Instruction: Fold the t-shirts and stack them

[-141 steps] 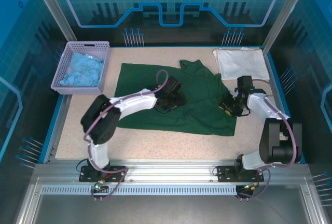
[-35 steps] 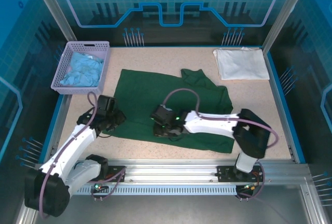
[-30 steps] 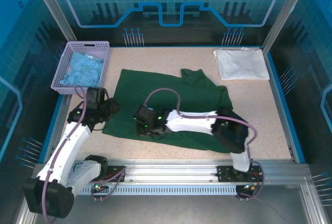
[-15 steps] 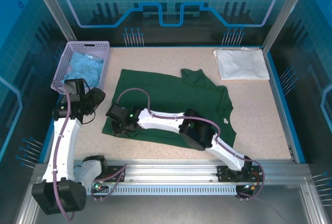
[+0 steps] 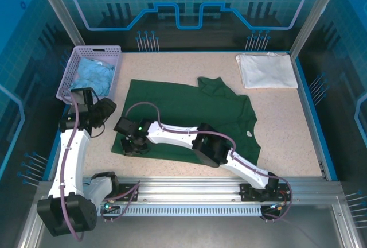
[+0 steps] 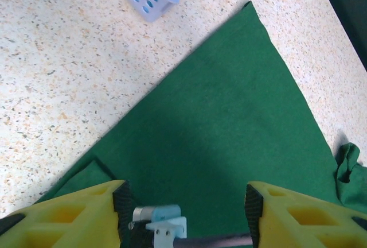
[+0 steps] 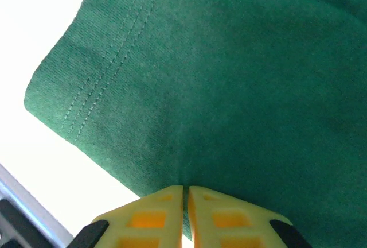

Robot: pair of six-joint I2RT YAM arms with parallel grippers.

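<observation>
Jaws of the right gripper [image 7: 185, 193] seem shut on the near-left hem of the large dark green cloth t-shirt [image 5: 189, 107], which lies spread mid-table [image 5: 172, 64] with its folding and stacking still to do. The left gripper [image 6: 184, 199] gapes empty. The white cloth t-shirt [image 5: 266, 70] lies folded at the far right.

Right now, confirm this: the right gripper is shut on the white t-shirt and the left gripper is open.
Wrong shirt. The right gripper is shut on the green t-shirt, as the right wrist view shows, and the left gripper is open.
</observation>
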